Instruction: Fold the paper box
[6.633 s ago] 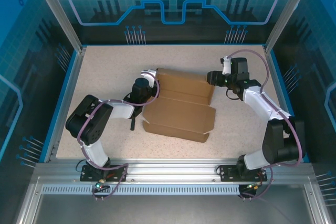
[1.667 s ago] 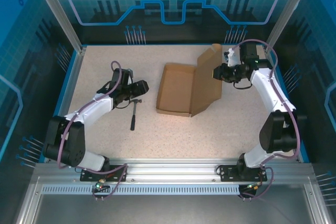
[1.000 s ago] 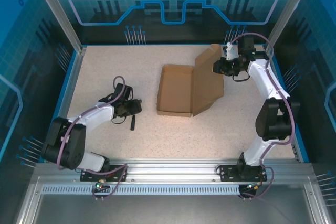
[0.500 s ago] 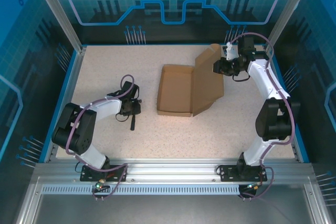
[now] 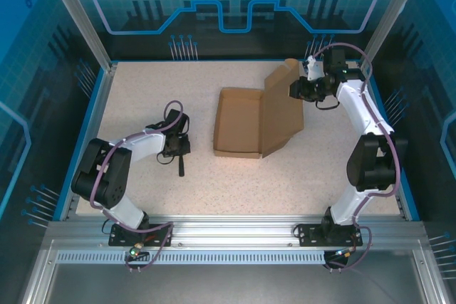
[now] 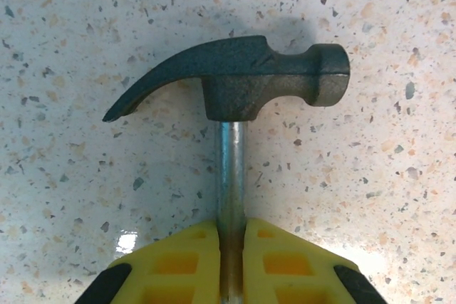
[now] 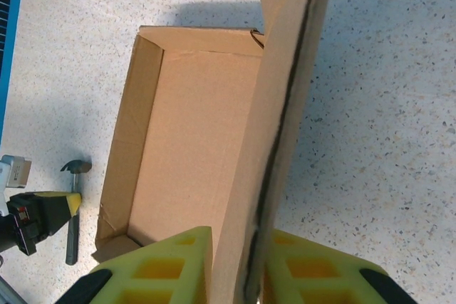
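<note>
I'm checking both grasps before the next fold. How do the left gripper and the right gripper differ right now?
The left gripper is closed on the thin metal shaft of the hammer; the right gripper pinches the wide lid panel of the paper box. The left's load lies flat on the table; the right's panel stands raised above the box base. Both have yellow jaws shut on something.

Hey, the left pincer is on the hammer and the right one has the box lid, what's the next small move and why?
Probably lift the hammer straight off the table. The left pincer is closed on its metal shaft, and the right pincer holds the lid of the paper box raised, so the tray is open.
</note>
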Available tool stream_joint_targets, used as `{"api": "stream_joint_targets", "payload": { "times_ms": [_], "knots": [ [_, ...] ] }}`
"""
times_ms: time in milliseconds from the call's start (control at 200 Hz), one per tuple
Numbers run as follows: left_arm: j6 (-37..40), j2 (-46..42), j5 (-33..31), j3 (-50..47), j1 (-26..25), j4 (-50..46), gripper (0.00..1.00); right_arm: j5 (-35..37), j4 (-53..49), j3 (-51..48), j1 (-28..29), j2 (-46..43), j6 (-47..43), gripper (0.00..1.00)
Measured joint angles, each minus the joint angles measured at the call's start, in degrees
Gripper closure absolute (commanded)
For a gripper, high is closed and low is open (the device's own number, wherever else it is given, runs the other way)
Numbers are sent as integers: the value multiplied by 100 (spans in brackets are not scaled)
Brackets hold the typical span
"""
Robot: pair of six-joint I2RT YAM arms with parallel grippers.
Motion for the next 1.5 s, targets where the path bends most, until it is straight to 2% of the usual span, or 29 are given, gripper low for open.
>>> {"api": "stream_joint_targets", "payload": {
  "times_ms": [250,375,545,835,1135,1370,1501],
  "knots": [
    [-2,-321,24,354,-184,-162,95,2,-2,37,4,0,-7,76],
    [-9,-570,35,986,-476,-334,95,2,-2,37,4,0,-24,76],
    [-22,-463,109,1993,-907,-481,96,0,-2,37,4,0,-24,76],
    [-24,1139,175,3558,-1410,-599,96,0,0,37,4,0,-44,76],
    [-7,2911,173,4911,-1521,-975,96,-2,0,37,7,0,-44,76],
    [9,3587,173,5541,-1521,-1167,92,0,0,37,7,0,-46,76],
    [33,3825,173,5687,-1521,-1189,85,2,0,37,17,0,-46,75]
  ]
}}
